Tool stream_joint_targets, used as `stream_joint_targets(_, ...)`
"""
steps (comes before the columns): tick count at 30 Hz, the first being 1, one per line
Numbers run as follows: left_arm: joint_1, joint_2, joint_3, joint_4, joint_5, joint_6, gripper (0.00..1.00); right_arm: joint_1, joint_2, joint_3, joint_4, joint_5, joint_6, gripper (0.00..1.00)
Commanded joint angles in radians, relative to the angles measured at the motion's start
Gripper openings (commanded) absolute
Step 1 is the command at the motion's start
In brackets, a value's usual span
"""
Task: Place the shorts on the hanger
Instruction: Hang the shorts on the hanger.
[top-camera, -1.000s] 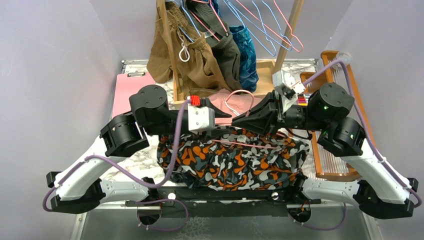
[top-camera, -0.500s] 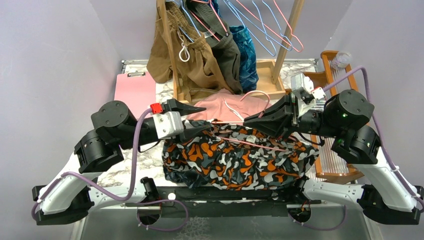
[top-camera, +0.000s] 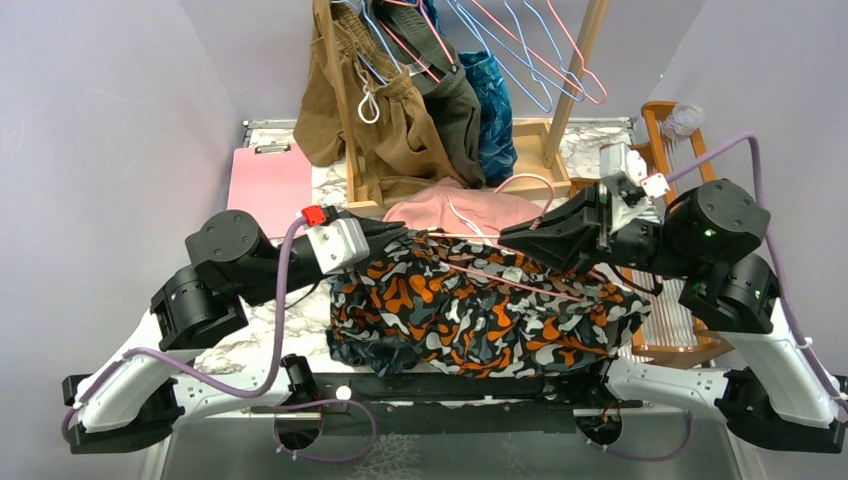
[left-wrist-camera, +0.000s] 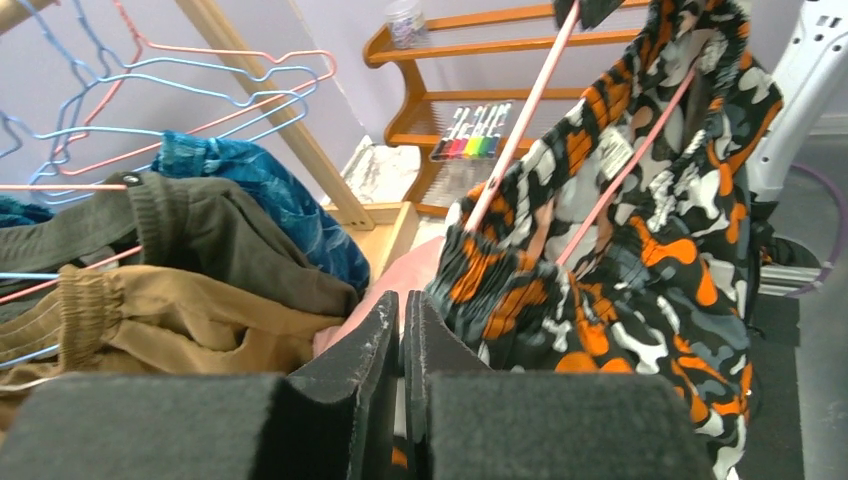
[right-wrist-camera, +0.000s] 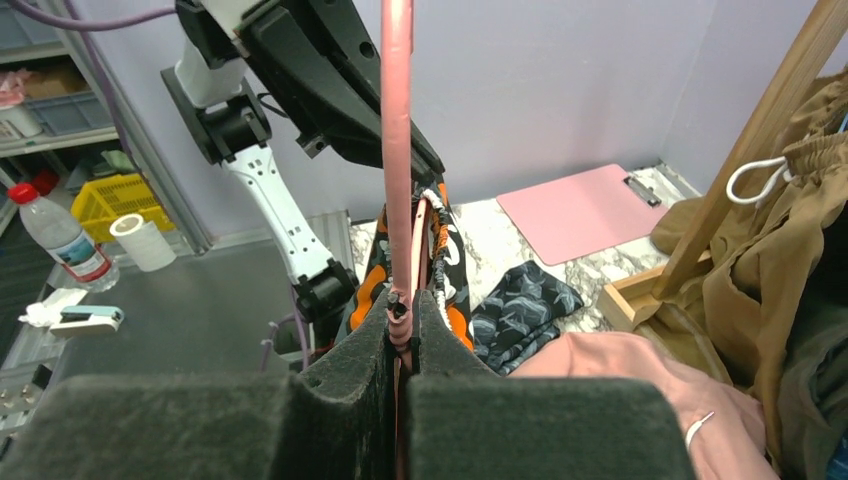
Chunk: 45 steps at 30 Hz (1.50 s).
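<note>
The shorts (top-camera: 480, 315), dark with orange, white and grey blobs, hang in the air between the arms, well above the table. The pink wire hanger runs through them, its hook (top-camera: 528, 177) sticking up behind. My right gripper (top-camera: 510, 238) is shut on the hanger's neck; in the right wrist view the hanger (right-wrist-camera: 397, 150) rises straight from the right gripper (right-wrist-camera: 402, 300), with the shorts (right-wrist-camera: 440, 260) draped beyond. My left gripper (top-camera: 398, 237) is at the waistband's left end. In the left wrist view the left gripper (left-wrist-camera: 402, 297) pinches the shorts (left-wrist-camera: 640, 260), which hang over the hanger (left-wrist-camera: 518, 125).
A wooden rack (top-camera: 340, 110) behind carries brown, dark green and blue garments plus light-blue and pink hangers (top-camera: 530, 60). Dusty-pink shorts (top-camera: 470, 212) lie just behind the grippers. Navy leaf-print shorts (right-wrist-camera: 525, 305) lie near a pink clipboard (top-camera: 270, 185). A wooden shelf (top-camera: 690, 190) stands at the right.
My left gripper shut on the waistband. My right gripper carried the hanger to the right, and the shorts shifted right with it.
</note>
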Motion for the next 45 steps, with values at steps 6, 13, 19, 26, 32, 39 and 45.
stream_joint_targets(6, -0.002, -0.047, 0.018, 0.002, -0.12, -0.006, 0.09, 0.001, -0.032, 0.055, 0.015, 0.032, -0.014, 0.01)
stream_joint_targets(13, -0.001, -0.048, 0.019, 0.001, -0.1, -0.014, 0.65, 0.001, -0.028, 0.069, 0.02, 0.022, -0.011, 0.01)
stream_joint_targets(19, -0.002, -0.068, -0.01, -0.001, -0.141, -0.014, 0.63, 0.001, -0.03, 0.079, 0.018, 0.021, -0.011, 0.01)
stream_joint_targets(26, -0.001, -0.13, -0.059, -0.038, -0.201, -0.03, 0.56, 0.001, -0.047, 0.082, 0.011, 0.034, -0.013, 0.01)
stream_joint_targets(32, -0.002, -0.171, -0.108, -0.056, -0.224, -0.046, 0.33, 0.001, -0.053, 0.073, 0.016, 0.033, -0.013, 0.01)
stream_joint_targets(39, -0.002, -0.183, -0.144, -0.057, -0.222, -0.05, 0.09, 0.001, -0.053, 0.065, 0.024, 0.03, -0.011, 0.01)
stream_joint_targets(45, -0.002, -0.195, -0.125, -0.055, -0.235, -0.06, 0.53, 0.001, -0.054, 0.06, 0.025, 0.031, -0.01, 0.01)
